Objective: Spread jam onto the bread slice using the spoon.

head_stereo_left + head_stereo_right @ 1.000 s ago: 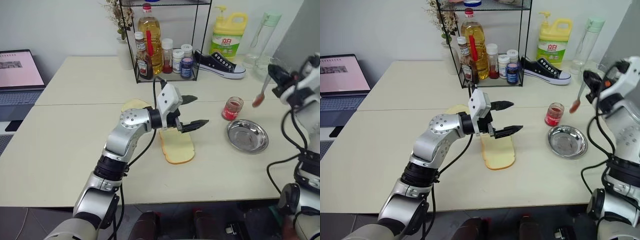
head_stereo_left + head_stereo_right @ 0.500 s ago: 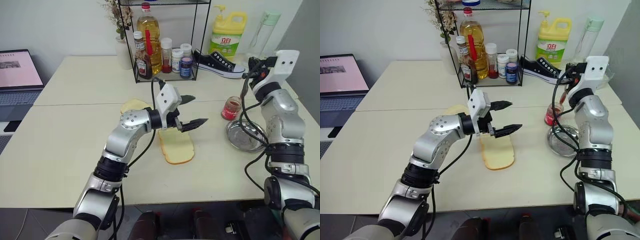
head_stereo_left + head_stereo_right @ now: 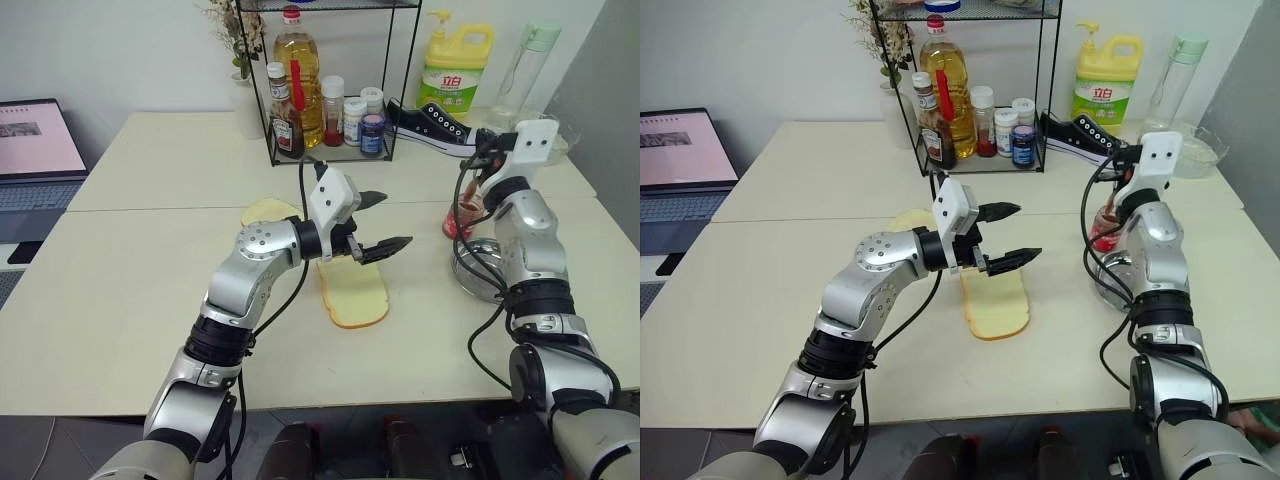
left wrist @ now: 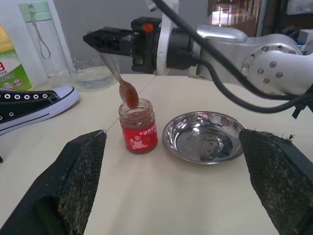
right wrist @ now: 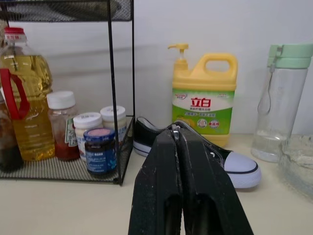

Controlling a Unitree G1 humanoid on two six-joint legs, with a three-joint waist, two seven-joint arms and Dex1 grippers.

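Note:
The jam (image 4: 138, 128) is a small glass jar of red preserve with its lid off, standing beside a round steel dish (image 4: 205, 137). My right gripper (image 4: 100, 39) is shut on the spoon (image 4: 116, 71) and holds it slanting down. The spoon's red-smeared bowl is at the jar's open mouth. The bread slice (image 3: 355, 295) lies flat at the table's middle. My left gripper (image 3: 388, 220) hovers open and level just above the slice's far end, pointing at the jar, with nothing between its fingers (image 4: 80, 181).
A wire rack (image 3: 330, 90) with oil and sauce bottles stands at the back. Right of it are a black shoe (image 3: 440, 128), a yellow detergent jug (image 3: 458, 70) and a clear bottle (image 3: 520, 65). Another pale slice (image 3: 265, 210) lies behind my left arm. A laptop (image 3: 35, 150) sits far left.
My right arm has swung in from the right edge, down and toward the jar, bringing the spoon's bowl to the jar's mouth. The left arm has stayed put.

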